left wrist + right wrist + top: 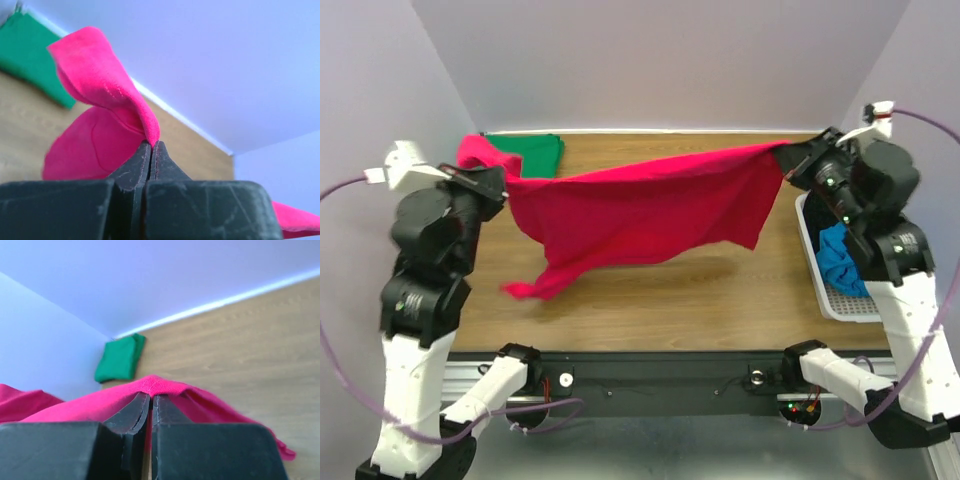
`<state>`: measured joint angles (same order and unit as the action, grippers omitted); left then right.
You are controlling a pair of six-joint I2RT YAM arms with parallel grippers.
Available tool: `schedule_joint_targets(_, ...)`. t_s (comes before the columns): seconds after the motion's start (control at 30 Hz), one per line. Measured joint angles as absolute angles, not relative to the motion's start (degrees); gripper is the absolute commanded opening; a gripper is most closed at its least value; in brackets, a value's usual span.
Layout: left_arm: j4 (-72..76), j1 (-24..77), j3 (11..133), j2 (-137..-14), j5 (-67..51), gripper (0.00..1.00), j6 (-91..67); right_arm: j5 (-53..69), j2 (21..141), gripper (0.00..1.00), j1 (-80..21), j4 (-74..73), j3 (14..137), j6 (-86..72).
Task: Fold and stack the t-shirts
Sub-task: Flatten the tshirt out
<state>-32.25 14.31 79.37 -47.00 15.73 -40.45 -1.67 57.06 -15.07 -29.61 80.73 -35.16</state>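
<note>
The crimson red t-shirt (pixel 640 215) hangs stretched in the air above the table between both grippers. My left gripper (pixel 503 186) is shut on its left end; the left wrist view shows the red cloth (pixel 107 95) pinched at the fingertips. My right gripper (pixel 788 160) is shut on its right end; the red cloth (pixel 160 386) drapes over its tips in the right wrist view. A folded emerald green t-shirt (pixel 532 153) lies at the back left corner and also shows in both wrist views (pixel 30 57) (pixel 119 359). A bright blue t-shirt (pixel 840 258) sits in the basket. The black t-shirt is partly in view there, behind the blue one.
A white slatted plastic basket (pixel 825 295) stands at the right edge of the wooden table (pixel 720 290), beside the right arm. White walls close the back and both sides.
</note>
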Motion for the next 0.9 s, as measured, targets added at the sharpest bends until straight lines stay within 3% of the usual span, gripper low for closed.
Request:
schedule_joint_targets(0.2, -34.57, 14.39, 93.47, -44.60, 13.80, 0.00, -37.36, 0.25, 55.66, 0.00, -15.09, -32.10, 94.35, -34.22)
schedule_joint_targets(0.47, -35.11, 14.52, 107.50, -42.83, 10.26, 0.00, -35.11, 3.75, 51.68, 0.00, -15.18, -33.56, 103.81, -33.71)
schedule_joint_targets(0.73, -33.39, 14.52, 104.99, -43.97, 10.81, 0.00, -33.01, 3.36, 55.61, 0.00, -15.40, -34.13, 103.50, -32.82)
schedule_joint_targets(0.9, -30.61, 14.22, 102.63, -54.63, 15.31, 0.00, -30.79, -1.02, 66.28, 0.00, -15.40, -34.39, 102.89, -30.98)
